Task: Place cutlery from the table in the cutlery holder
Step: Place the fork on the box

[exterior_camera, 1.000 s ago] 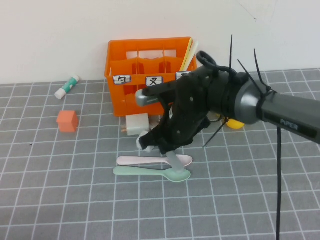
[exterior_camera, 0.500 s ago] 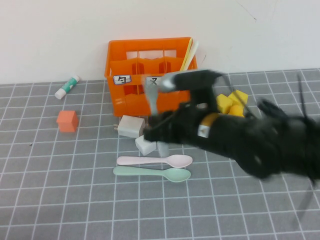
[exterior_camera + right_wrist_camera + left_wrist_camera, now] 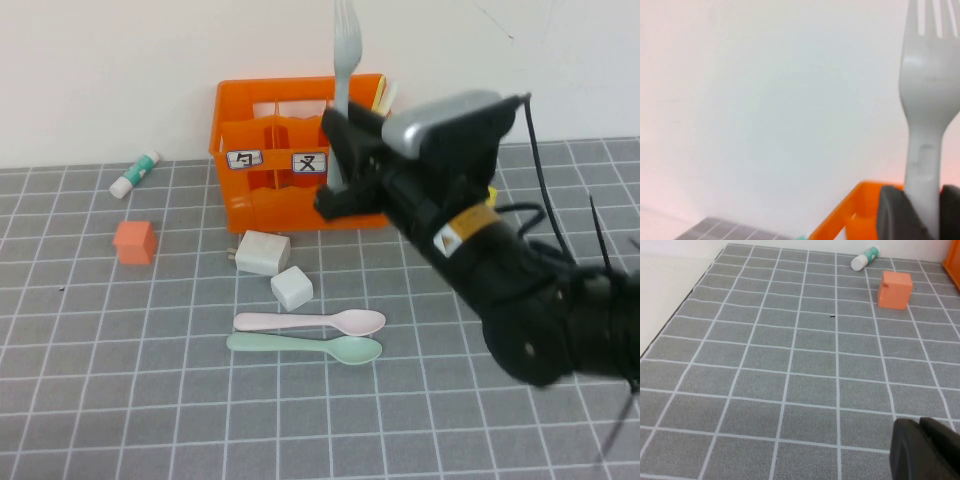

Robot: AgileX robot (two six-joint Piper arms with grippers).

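Observation:
My right gripper [image 3: 338, 178] is shut on the grey fork [image 3: 345, 45] and holds it upright, tines up, level with the right part of the orange cutlery holder [image 3: 268, 160]. In the right wrist view the fork [image 3: 929, 95] stands between the gripper's [image 3: 923, 215] dark fingers, with the holder's rim [image 3: 852, 217] behind. The pale pink spoon [image 3: 310, 322] and the mint-green spoon [image 3: 305, 348] lie side by side on the grey table [image 3: 100, 400] in front of the holder. My left gripper [image 3: 924, 450] hangs shut over bare table, far to the left.
Two white blocks [image 3: 262, 252] [image 3: 292, 288] sit between the holder and the spoons. An orange cube [image 3: 134, 242] [image 3: 895, 289] and a green-capped white tube [image 3: 135, 173] [image 3: 864, 258] lie left of the holder. Pale yellow sticks [image 3: 383, 97] stand in its right end.
My right gripper has risen from beside the spoons with the fork and turned it upright in front of the holder. Both spoons and the left gripper stayed put.

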